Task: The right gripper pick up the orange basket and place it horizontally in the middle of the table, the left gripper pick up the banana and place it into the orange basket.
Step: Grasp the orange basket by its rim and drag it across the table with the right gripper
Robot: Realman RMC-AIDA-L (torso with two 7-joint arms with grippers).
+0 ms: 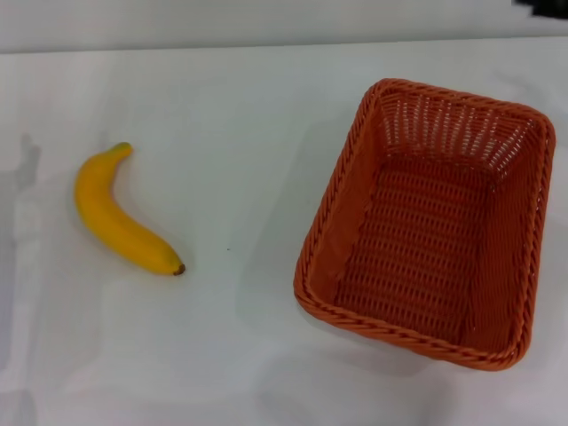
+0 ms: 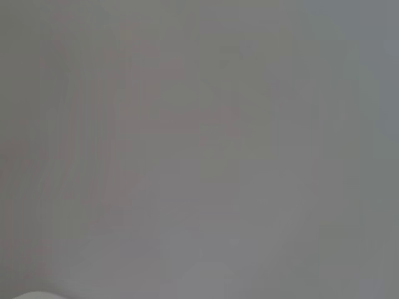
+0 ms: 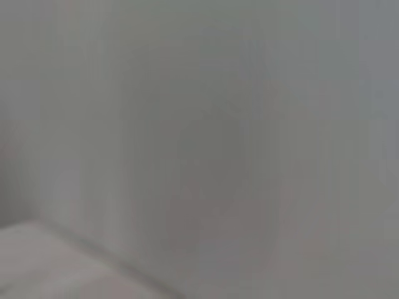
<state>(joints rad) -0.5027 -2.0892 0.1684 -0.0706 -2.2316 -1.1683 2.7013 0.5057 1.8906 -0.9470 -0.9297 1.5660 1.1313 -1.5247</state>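
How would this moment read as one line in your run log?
basket: empty, right side of table | banana: on table, left, apart from basket | hands: one tip just in view, top right corner | task: not started

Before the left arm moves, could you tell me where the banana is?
In the head view, the banana lies on the table's left side, apart from the orange basket.

I can read no text, label, brand, number or sign anywhere; the banana [image 1: 120, 218] on the left carries no sticker I can make out; the orange basket [image 1: 432, 222] on the right is plain weave.
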